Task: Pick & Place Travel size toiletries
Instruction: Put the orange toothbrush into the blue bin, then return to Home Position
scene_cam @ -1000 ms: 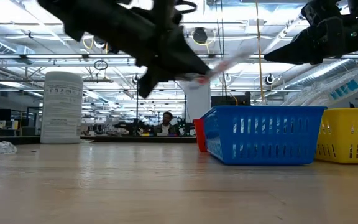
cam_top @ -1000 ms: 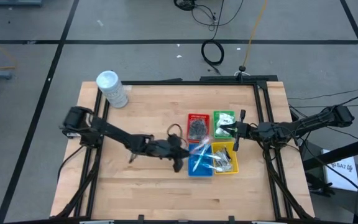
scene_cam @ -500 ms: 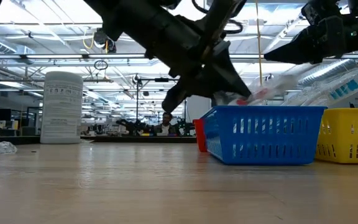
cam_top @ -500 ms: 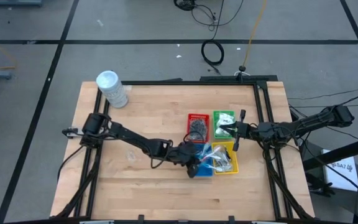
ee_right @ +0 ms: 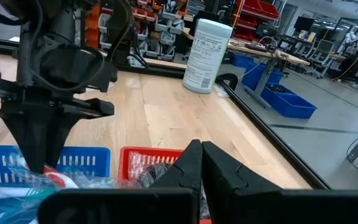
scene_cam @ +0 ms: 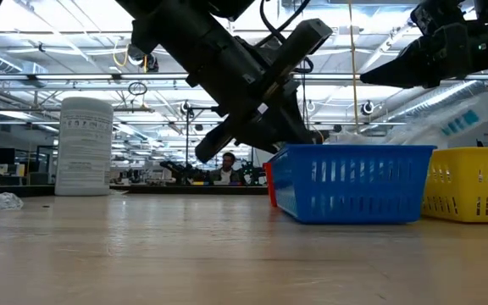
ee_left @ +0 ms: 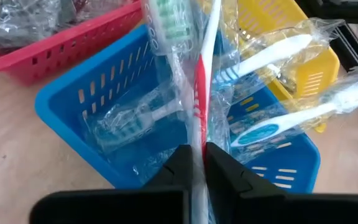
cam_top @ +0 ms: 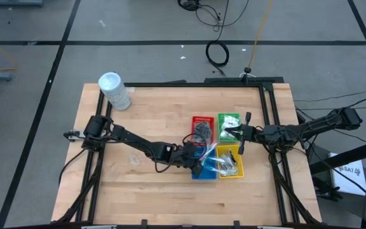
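Note:
My left gripper [cam_top: 199, 167] reaches down into the blue tray [cam_top: 203, 170] and is shut on a clear-wrapped toothbrush [ee_left: 197, 74] with a red-and-white handle and green bristles. Blue-and-white wrapped toothbrushes [ee_left: 272, 121] lie in the blue tray [ee_left: 73, 102], their ends leaning over the yellow tray [ee_left: 303, 68]. Dark bundles fill the red tray [cam_top: 201, 130]. White packets lie in the green tray [cam_top: 229, 122]. My right gripper [cam_top: 240, 141] hangs shut and empty over the green and yellow trays. My left gripper pinches the wrapped toothbrush's handle [ee_left: 199, 134] between its two fingers. The fingers slant down from the table's left and lie along the brush. Its bristle end [ee_left: 166, 22] points away from the fingers over the blue tray. Whether the brush rests on anything I cannot tell.
A tall white tub [cam_top: 114, 91] stands at the far left corner. A crumpled clear wrapper [cam_top: 134, 158] lies on the wood left of the trays. The yellow tray [cam_top: 231, 164] sits right of the blue one. Bare wood lies in front of and left of the trays.
My left gripper has carried the wrapped toothbrush toward the table's right edge and down, from above the bare wood into the blue tray. It has tipped further down and rolled on the way. In the last half second it has barely moved.

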Robot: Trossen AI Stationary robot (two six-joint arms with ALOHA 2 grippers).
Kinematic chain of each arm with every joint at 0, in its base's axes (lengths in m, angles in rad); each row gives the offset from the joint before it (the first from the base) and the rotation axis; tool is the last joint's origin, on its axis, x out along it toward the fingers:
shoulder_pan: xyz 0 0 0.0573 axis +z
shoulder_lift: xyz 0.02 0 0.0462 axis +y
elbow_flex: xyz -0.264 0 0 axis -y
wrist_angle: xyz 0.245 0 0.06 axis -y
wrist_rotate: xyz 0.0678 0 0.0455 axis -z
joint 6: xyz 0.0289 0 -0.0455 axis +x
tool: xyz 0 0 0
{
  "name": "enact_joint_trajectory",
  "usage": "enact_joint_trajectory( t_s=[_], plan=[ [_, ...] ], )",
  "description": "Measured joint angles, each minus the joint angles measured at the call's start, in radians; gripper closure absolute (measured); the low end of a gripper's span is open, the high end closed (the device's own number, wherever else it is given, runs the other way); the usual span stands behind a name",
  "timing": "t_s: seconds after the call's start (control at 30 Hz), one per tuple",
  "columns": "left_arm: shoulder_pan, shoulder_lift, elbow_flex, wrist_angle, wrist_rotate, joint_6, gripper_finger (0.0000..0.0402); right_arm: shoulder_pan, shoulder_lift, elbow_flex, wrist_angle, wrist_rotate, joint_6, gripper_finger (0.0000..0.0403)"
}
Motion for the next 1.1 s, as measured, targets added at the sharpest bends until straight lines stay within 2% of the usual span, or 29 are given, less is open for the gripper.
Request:
enact_joint_trajectory(
  t_s=[0.13,0.33,0.47,0.6,0.77,0.93,1.0,1.1],
  plan=[
    [0.0,0.0,0.0,0.0,0.0,0.036,0.0345,0.0,0.0,0.0,0.0,0.0,0.0,0.0403],
    [0.001,-0.001,0.0,0.009,0.042,0.068,0.0248,0.0,0.0,0.0,-0.001,0.0,0.0,0.0403],
    [0.015,-0.009,-0.001,-0.001,0.126,0.15,0.0185,0.0,0.0,0.0,-0.001,0.0,0.0,0.0403],
    [0.038,-0.056,-0.001,0.005,0.197,0.166,0.0143,0.0,0.0,0.0,-0.001,0.0,0.0,0.0403],
    [0.042,-0.144,-0.002,-0.007,0.202,0.267,0.0118,0.0,0.0,0.0,-0.001,0.0,0.0,0.0403],
    [0.019,-0.311,-0.002,-0.032,0.191,0.482,0.0118,0.0,-0.001,0.0,0.001,0.0,0.005,0.0403],
    [-0.008,-0.386,-0.001,-0.071,0.129,0.582,0.012,0.003,-0.011,0.0,0.013,0.0,0.03,0.0403],
    [-0.064,-0.502,0.0,-0.191,-0.025,0.732,0.0123,0.017,-0.057,0.0,0.033,0.0,0.052,0.0403]
  ],
)
